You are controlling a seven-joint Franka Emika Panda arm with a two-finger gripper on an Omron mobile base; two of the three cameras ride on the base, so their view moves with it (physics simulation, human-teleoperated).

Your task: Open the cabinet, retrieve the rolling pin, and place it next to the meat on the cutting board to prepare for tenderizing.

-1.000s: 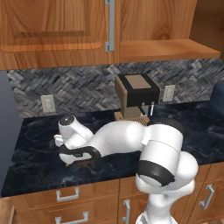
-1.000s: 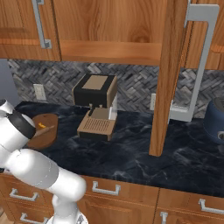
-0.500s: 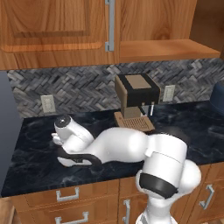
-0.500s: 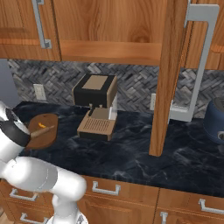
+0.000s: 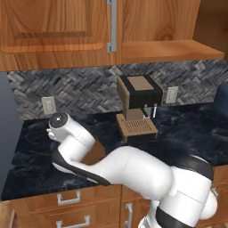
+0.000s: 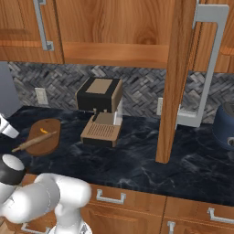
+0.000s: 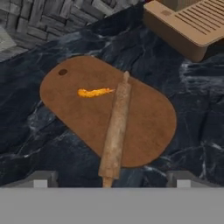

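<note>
- Left base view: cabinet (image 5: pixel 147 26), door swung open, its shelf (image 5: pixel 169 50) bare wood. Coffee machine (image 5: pixel 139 94) on the dark surface (image 5: pixel 187 129), tan tray (image 5: pixel 136 126) at its foot. The arm covers the board area, bent low to the left.
- Right base view: cabinet door (image 6: pixel 176 77) stands edge-on with its silver handle (image 6: pixel 208 59). Cutting board (image 6: pixel 44 136) lies on the surface left of the coffee machine (image 6: pixel 99 100). On the board: meat (image 6: pixel 43 131), and rolling pin (image 6: pixel 34 141) lying diagonally just beside it, one end past the board's edge.
- Hand view: cutting board (image 7: pixel 107 109) holds meat (image 7: pixel 93 92) and rolling pin (image 7: pixel 116 130); the pin's upper end nearly touches the meat, its lower end overhangs the near edge. End effector (image 7: pixel 111 179) spread wide, empty, its fingertips (image 7: pixel 40 179) either side of the pin's lower end, clear of it.
</note>
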